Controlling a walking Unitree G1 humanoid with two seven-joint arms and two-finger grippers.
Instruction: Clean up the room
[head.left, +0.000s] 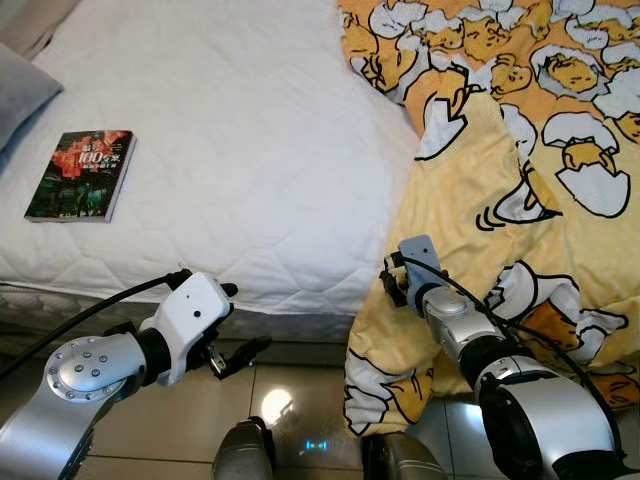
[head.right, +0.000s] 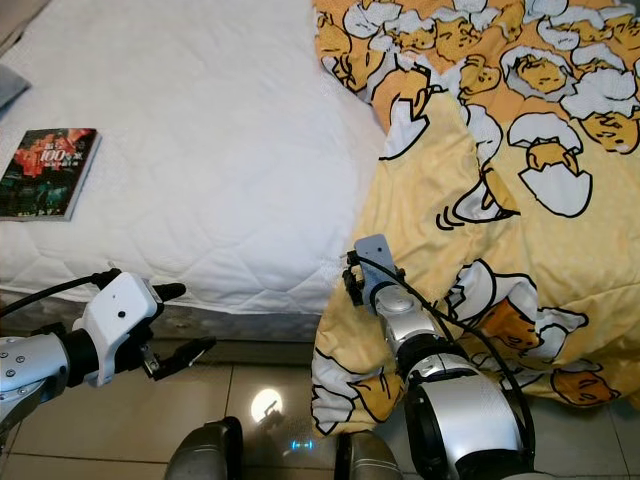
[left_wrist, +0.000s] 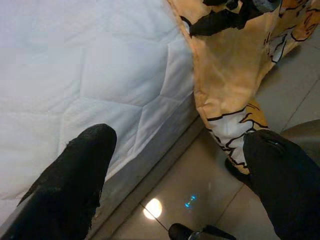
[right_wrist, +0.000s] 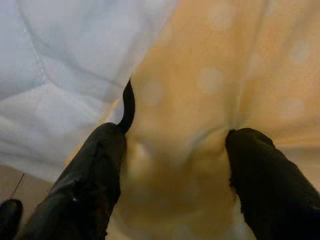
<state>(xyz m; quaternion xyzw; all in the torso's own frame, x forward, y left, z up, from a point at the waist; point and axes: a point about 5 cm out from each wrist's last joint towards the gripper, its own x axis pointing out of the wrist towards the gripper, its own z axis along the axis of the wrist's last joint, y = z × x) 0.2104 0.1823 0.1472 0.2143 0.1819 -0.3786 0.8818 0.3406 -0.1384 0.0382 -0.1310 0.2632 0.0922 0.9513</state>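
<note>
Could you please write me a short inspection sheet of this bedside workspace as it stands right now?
Surface: white quilted mattress, mostly bare.
Job's things: yellow cartoon-print blanket, crumpled over the bed's right side, its edge hanging down to the tiled floor.
Clutter: dark-covered book lying flat near the mattress's left edge; corner of a grey pillow beyond it.
Grippers: left gripper open, low beside the mattress edge, holding nothing; right gripper open, its fingers pressed against the hanging blanket fabric, not closed on it.
Cables: black cable running along the left arm; another looping over the right forearm.
Surroundings: glossy floor tiles with a lamp reflection.
</note>
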